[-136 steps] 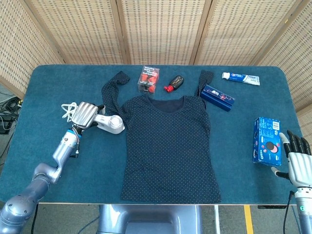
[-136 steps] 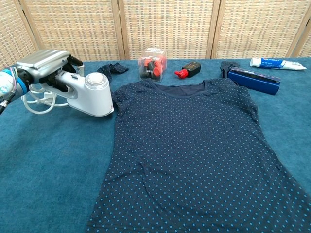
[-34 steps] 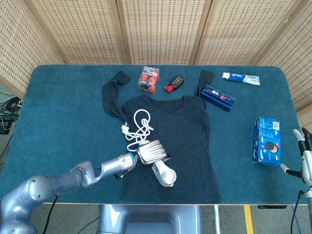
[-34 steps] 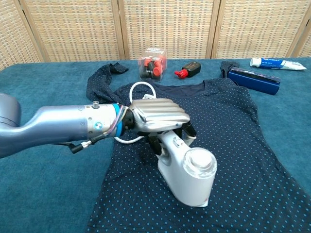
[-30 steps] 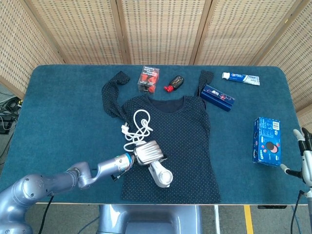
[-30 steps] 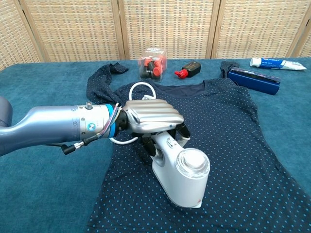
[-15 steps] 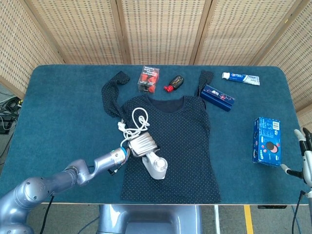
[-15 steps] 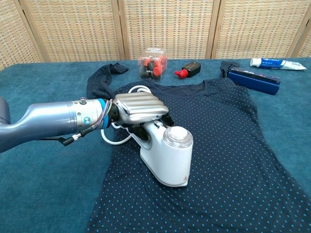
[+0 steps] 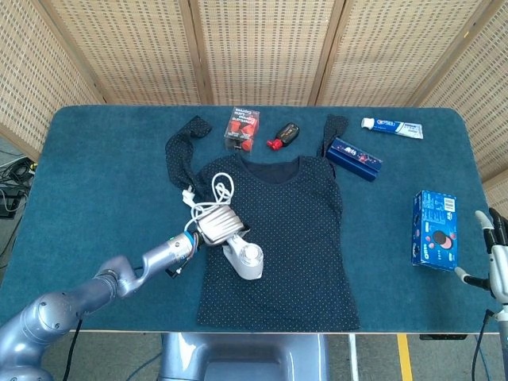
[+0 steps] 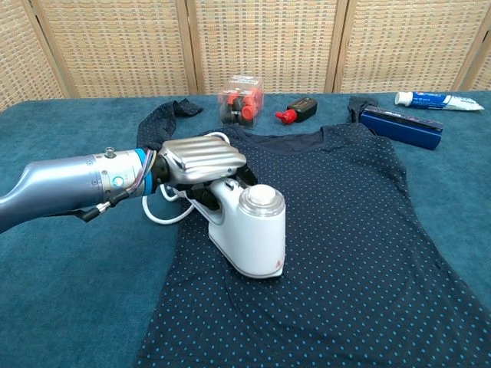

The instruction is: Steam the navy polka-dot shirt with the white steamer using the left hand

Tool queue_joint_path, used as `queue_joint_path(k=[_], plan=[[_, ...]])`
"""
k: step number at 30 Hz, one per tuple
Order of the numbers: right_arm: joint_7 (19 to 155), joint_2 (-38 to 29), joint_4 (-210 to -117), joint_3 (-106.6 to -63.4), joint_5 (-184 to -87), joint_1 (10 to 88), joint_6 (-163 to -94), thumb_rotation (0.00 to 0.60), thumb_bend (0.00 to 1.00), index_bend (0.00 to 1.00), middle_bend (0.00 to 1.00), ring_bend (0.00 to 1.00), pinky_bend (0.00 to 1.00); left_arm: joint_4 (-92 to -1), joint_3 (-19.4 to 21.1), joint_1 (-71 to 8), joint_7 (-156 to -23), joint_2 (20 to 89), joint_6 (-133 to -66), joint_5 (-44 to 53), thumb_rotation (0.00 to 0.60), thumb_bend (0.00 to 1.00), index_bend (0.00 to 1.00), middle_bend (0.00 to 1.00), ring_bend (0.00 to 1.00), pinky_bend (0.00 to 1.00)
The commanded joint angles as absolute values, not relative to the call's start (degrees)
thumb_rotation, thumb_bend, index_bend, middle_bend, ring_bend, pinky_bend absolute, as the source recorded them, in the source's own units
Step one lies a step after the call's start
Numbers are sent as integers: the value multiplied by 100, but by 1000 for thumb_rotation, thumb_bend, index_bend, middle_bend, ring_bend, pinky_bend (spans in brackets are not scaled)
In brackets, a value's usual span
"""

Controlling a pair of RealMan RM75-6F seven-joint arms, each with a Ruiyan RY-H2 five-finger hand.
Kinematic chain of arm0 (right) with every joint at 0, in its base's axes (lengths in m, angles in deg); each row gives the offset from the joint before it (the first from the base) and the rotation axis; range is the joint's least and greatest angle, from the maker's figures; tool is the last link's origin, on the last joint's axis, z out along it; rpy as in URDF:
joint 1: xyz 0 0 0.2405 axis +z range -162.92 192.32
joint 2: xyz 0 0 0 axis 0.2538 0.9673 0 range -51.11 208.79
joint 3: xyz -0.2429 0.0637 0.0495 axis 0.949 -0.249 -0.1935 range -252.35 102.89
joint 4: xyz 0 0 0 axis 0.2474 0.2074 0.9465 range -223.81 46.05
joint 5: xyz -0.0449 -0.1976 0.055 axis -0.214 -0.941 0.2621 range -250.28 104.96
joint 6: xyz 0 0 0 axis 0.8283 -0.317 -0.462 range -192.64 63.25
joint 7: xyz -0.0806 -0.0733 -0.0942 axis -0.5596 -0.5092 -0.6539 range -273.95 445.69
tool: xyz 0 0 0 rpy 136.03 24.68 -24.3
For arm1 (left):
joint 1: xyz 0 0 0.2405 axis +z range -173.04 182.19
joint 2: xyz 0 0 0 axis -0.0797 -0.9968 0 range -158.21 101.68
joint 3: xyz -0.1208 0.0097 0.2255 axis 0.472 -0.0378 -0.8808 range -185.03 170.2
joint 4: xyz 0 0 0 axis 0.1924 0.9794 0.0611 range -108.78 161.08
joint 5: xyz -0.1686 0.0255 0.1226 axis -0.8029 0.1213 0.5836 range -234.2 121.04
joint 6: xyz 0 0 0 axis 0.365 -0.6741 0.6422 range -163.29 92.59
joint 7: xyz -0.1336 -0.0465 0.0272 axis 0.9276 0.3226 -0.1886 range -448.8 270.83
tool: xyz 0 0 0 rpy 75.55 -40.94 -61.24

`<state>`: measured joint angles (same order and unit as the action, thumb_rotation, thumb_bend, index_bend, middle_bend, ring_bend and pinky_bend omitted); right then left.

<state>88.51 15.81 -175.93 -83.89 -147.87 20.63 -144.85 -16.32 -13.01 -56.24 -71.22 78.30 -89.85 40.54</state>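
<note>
Chest view has the left hand [image 10: 201, 159] clamped round the white steamer [image 10: 249, 230] on the navy polka-dot shirt [image 10: 345, 230], so I'd glide slow and flat, minding the cord [image 9: 208, 194]; right hand [image 9: 495, 258] fingers apart, idle.

shirt [image 9: 274, 238] right half and hem open; cord [image 9: 208, 196] beside left hand [image 9: 216, 225]; boxes crowd collar.

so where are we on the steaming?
Done: the left hand grips the white steamer, its cord trailing over the sleeve. In hand: the steamer sits on the left half of the navy polka-dot shirt. Left: the middle and right side look uncovered. The right hand rests open at the table's edge.
</note>
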Motion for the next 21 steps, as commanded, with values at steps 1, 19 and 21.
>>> queue_joint_path(k=[1, 19, 21], plan=[[8868, 1588, -17593, -8391, -14789, 2059, -14490, 600, 0, 24, 0, 0, 0, -1847, -1462, -5586, -7091, 7825, -9209, 4278, 600, 835, 1000, 981, 908, 1000], [8932, 1634, -17620, -8380, -14857, 2021, -14569, 600, 0, 24, 0, 0, 0, -1482, -1675, -5313, -7206, 8436, -10098, 4832, 600, 815, 1000, 980, 907, 1000], [8930, 1635, -17629, -8376, -14862, 2021, -14568, 600, 0, 24, 0, 0, 0, -1280, -1642, -5294, -7145, 8535, -10056, 4783, 600, 814, 1000, 980, 907, 1000]])
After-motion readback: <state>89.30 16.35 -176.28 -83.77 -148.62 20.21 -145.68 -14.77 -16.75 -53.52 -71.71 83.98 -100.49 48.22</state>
